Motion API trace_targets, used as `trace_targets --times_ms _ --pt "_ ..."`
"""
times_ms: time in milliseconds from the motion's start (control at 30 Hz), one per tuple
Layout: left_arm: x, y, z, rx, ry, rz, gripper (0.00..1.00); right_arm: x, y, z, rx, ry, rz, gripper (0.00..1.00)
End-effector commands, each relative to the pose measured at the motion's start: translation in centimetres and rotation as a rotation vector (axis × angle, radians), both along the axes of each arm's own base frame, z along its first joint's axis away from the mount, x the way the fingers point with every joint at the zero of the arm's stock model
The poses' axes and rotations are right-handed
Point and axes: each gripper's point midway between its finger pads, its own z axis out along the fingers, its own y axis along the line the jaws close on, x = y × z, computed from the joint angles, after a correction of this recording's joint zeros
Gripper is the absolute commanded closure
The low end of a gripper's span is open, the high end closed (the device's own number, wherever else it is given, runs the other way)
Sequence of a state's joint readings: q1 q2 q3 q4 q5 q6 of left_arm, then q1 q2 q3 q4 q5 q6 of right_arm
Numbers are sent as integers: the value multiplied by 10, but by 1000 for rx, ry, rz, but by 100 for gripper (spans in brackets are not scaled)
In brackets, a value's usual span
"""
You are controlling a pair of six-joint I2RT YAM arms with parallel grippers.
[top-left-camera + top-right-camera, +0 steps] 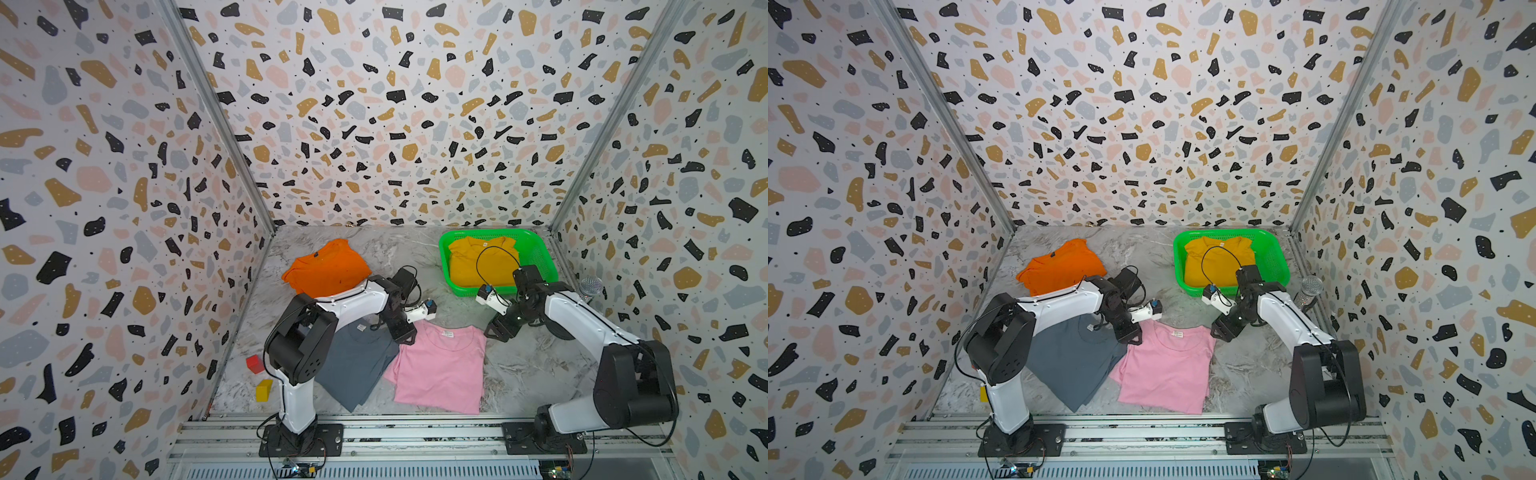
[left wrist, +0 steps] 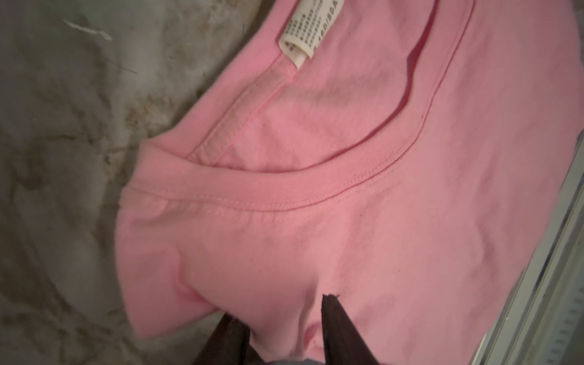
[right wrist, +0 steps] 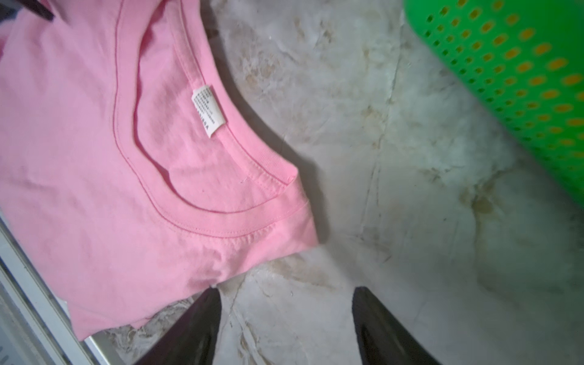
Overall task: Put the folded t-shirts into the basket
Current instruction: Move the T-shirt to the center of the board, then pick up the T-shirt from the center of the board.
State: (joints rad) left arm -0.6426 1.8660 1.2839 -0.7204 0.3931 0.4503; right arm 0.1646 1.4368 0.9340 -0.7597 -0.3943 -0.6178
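A marbled grey surface (image 1: 519, 365) is enclosed on three sides by walls printed with black, tan, pink and grey flecks. I am driving two arms mounted on the near rail.

Basket (image 1: 540, 253): green, perforated, at the far right of the surface. The yellow shirt (image 1: 478, 266) lies inside it, neck label away from me.

Orange shirt (image 1: 328, 266): far left of the surface, somewhat rumpled and well apart from the basket.

Grey shirt (image 1: 357, 365): near left, partly hidden under my left arm and meeting the pink shirt (image 1: 440, 370) along one edge. The pink shirt lies flat at the near centre, with its collar and white label toward the back wall.

Left hand (image 2: 278, 308): down at the pink shirt's left shoulder. Its jaws stand apart, with a raised fold of pink cloth between the two dark fingers.

Right hand (image 3: 287, 290): low at the shirt's right shoulder, jaws wide apart over bare surface and holding nothing. One fingertip is at the cloth's edge. The basket wall shows near in that wrist view.

A red block (image 1: 254, 363) and a yellow block (image 1: 264, 390) sit by the left wall.
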Motion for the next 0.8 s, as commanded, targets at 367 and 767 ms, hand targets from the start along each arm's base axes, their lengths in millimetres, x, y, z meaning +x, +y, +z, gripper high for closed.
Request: trace_targets --times_ms 367,767 --pt "22 2 -13 -12 97 167 34 -17 29 -46 -100 91 112 22" --pt "0 0 -36 8 241 236 65 -22 35 -65 -137 161 130 63"
